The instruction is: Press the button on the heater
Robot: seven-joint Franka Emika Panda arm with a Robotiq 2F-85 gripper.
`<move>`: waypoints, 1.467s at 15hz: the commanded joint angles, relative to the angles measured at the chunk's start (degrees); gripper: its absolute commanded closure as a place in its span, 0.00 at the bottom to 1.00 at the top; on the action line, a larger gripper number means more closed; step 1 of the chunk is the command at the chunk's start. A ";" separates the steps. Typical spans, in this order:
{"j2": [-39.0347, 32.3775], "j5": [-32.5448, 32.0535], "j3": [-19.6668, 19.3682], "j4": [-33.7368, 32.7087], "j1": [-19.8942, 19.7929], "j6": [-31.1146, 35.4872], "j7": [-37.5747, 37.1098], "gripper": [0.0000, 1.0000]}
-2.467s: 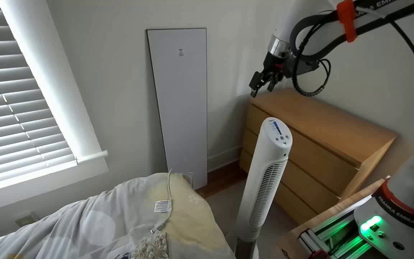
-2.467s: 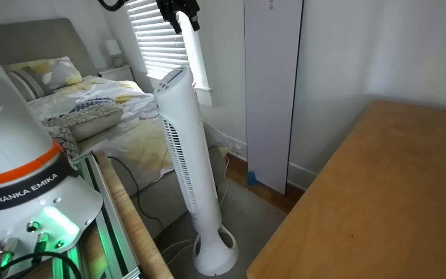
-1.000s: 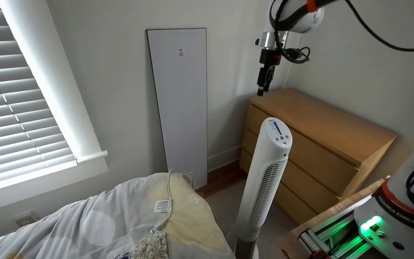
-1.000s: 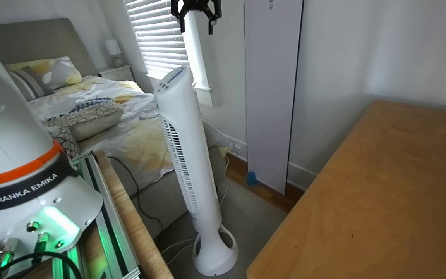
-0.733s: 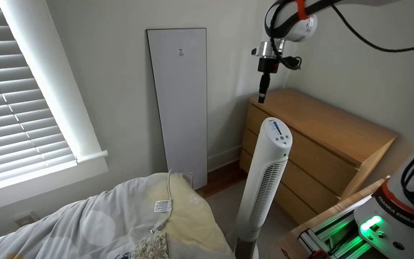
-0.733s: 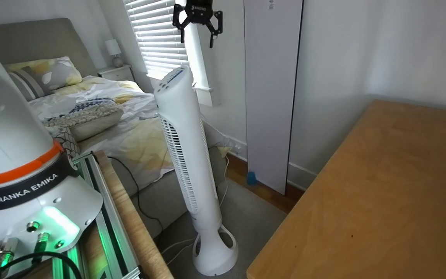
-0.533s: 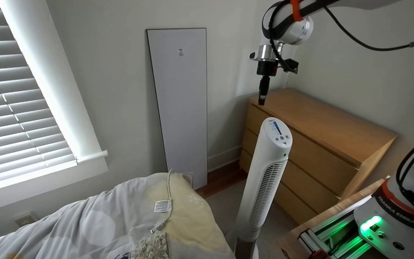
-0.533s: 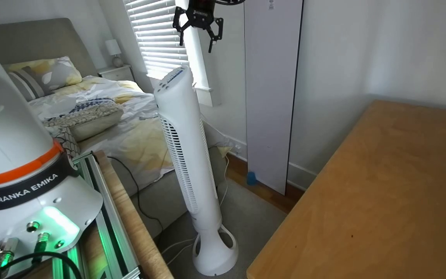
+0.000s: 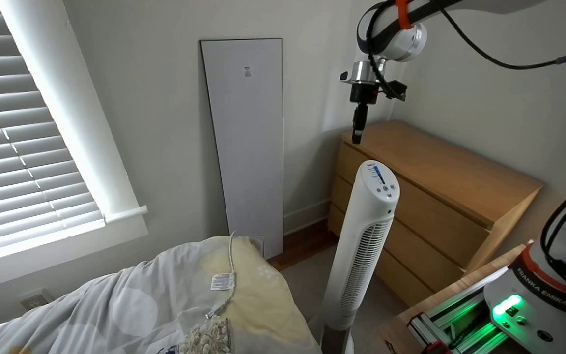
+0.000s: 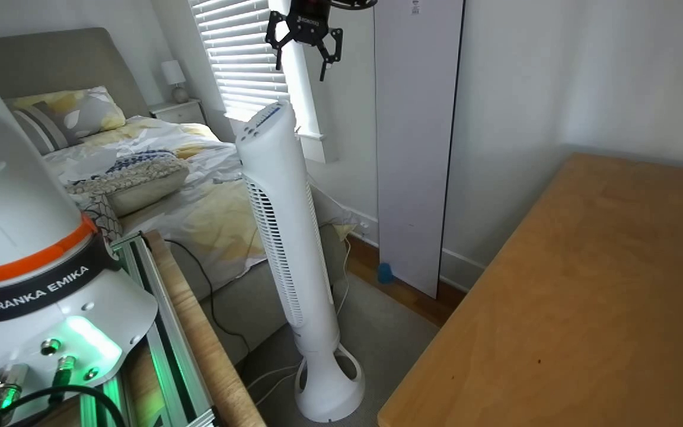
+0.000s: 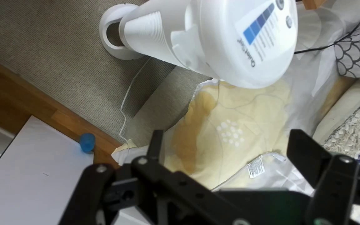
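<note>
The heater is a tall white tower with a rounded top and a side grille. It stands on the floor in both exterior views (image 9: pixel 366 236) (image 10: pixel 285 225). Its sloped top panel carries small round buttons (image 9: pixel 385 189) and a blue strip. In the wrist view the heater top (image 11: pixel 223 40) is at the upper middle, with two grey buttons (image 11: pixel 288 22) near its edge. My gripper (image 9: pixel 356 140) points down above the heater top, apart from it. In an exterior view its fingers are spread (image 10: pixel 300 75). In the wrist view the gripper (image 11: pixel 227 132) is open and empty, over the bed.
A wooden dresser (image 9: pixel 440 167) stands beside the heater. A bed (image 9: pixel 155 300) with a white cord (image 9: pixel 230 255) lies on the other side. A pale grey panel (image 9: pixel 246 137) leans on the wall. The robot base (image 10: pixel 51 284) is near the heater.
My gripper has turned from a slant to pointing straight down and has come lower, closer to the heater top. Over the last half second it has barely moved. The heater has stayed in place.
</note>
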State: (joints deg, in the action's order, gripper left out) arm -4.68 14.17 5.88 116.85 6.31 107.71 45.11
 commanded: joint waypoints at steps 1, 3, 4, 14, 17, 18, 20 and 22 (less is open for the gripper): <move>-0.03 -0.05 0.48 -0.14 -0.47 -0.17 -0.08 0.00; -0.03 -0.05 0.49 -0.14 -0.46 -0.17 -0.06 0.00; -0.03 -0.05 0.49 -0.14 -0.47 -0.17 -0.06 0.00; -1.55 -2.54 1.02 -0.63 -0.06 -3.09 1.36 0.00; -2.29 -2.87 1.62 -0.44 0.00 -4.27 2.58 0.00; -2.73 -3.39 1.77 -0.35 0.00 -4.13 2.90 0.00; -3.47 -3.96 1.96 -0.22 -0.11 -3.67 3.35 0.00; -4.33 -4.68 1.92 -0.21 -0.29 -3.03 3.61 0.00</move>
State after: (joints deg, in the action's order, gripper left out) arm -7.78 11.22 7.46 116.94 6.39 105.07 47.45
